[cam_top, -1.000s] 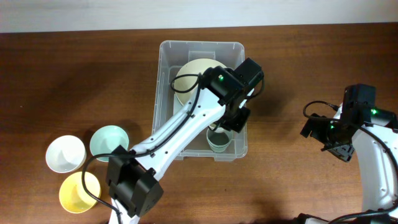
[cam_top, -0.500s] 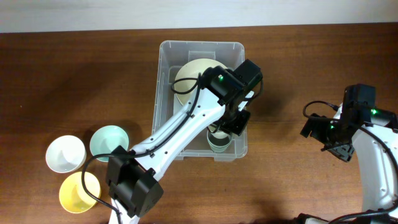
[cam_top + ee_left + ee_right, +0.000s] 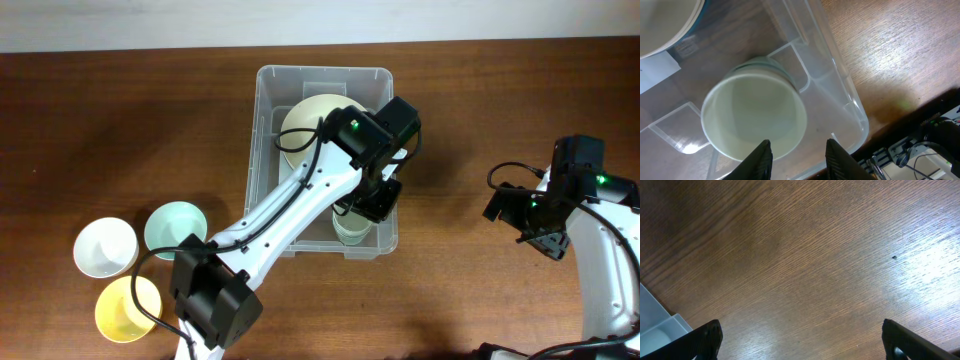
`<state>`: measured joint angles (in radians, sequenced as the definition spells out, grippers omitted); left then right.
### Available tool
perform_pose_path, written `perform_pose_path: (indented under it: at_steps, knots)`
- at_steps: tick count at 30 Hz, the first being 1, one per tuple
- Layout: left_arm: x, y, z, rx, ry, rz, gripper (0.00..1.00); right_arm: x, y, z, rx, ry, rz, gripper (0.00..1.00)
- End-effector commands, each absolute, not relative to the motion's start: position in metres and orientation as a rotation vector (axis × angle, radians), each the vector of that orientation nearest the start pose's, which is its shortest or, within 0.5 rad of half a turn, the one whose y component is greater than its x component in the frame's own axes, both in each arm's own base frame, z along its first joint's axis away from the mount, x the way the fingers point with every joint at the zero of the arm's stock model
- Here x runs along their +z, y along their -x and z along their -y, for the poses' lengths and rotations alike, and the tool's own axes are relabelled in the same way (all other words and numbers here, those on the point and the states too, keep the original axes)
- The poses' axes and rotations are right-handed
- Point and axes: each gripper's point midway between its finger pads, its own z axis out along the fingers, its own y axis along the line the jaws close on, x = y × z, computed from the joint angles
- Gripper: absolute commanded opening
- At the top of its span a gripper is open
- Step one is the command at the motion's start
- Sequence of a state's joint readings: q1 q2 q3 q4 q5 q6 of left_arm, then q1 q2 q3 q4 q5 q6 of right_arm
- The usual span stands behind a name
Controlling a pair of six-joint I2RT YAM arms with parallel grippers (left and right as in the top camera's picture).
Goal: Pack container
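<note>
- Overhead view: the container (image 3: 253,150) sits on the middle of the wooden counter (image 3: 120,130). The left arm (image 3: 300,205) reaches across it, so the left jaws hang over one corner of its inside.
- Directly beneath the left jaws, a pale green cup (image 3: 352,228) stands upright in that corner of the container.
- In the left wrist view the left jaws are apart. One fingertip shows over the cup's (image 3: 754,117) open mouth and the other outside its rim, so the cup's side wall lies between them. Whether either tip touches the cup cannot be told.
- Just beyond the cup from the left jaws, a cream plate (image 3: 315,125) lies in the container, with a white label (image 3: 657,72) on the clear floor beside it.
- The container's moulded wall (image 3: 842,82) runs close past the outer fingertip.
- Well away from the left jaws, near that arm's base, three bowls sit on the counter: a white bowl (image 3: 105,247), a mint bowl (image 3: 175,228) and a yellow bowl (image 3: 127,308).
- The right arm (image 3: 600,250) is off to the side, well apart from the container. The right jaws are spread wide over bare counter wood (image 3: 805,265), with nothing between them.
</note>
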<state>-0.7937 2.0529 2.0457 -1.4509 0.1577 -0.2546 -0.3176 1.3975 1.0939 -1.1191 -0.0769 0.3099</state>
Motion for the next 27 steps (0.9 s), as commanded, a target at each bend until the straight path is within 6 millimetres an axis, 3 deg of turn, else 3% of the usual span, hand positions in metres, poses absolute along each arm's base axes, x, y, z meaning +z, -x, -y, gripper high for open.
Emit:
perform_pose_path:
  at_steps: [1,3,6,10,12,14,15,21,23,24,27]
  knots:
    - [0.165,-0.284,0.304,-0.210,-0.811,-2.964,0.36,0.120,-0.255,0.070,0.121,-0.902,-2.832,0.98]
    - [0.175,-0.298,0.293,-0.181,-0.757,-2.938,0.36,0.120,-0.255,0.070,0.120,-0.889,-2.837,0.97]
    - [0.204,-0.329,0.255,-0.180,-0.582,-2.884,0.36,0.120,-0.258,0.071,0.119,-0.882,-2.824,0.90]
    - [0.238,-0.363,0.188,-0.172,-0.314,-2.822,0.37,0.127,-0.282,0.070,0.174,-0.818,-2.741,0.72]
    - [0.255,-0.381,0.134,-0.159,-0.114,-2.787,0.39,0.140,-0.313,0.063,0.260,-0.707,-2.636,0.33]
    - [0.260,-0.388,0.103,-0.146,0.008,-2.772,0.40,0.151,-0.332,0.060,0.263,-0.640,-2.570,0.11]
    - [0.262,-0.392,0.085,-0.144,0.074,-2.767,0.41,0.159,-0.345,0.054,0.260,-0.573,-2.533,0.06]
    - [0.263,-0.400,0.015,-0.142,0.328,-2.744,0.42,0.182,-0.400,0.006,0.262,-0.280,-2.394,0.05]
    - [0.263,-0.401,0.001,-0.132,0.378,-2.736,0.46,0.182,-0.411,-0.008,0.277,-0.228,-2.372,0.05]
    - [0.262,-0.401,-0.011,-0.120,0.416,-2.730,0.50,0.179,-0.423,-0.027,0.299,-0.171,-2.354,0.06]
    - [0.262,-0.400,-0.024,-0.111,0.460,-2.724,0.58,0.167,-0.440,-0.049,0.323,-0.109,-2.345,0.05]
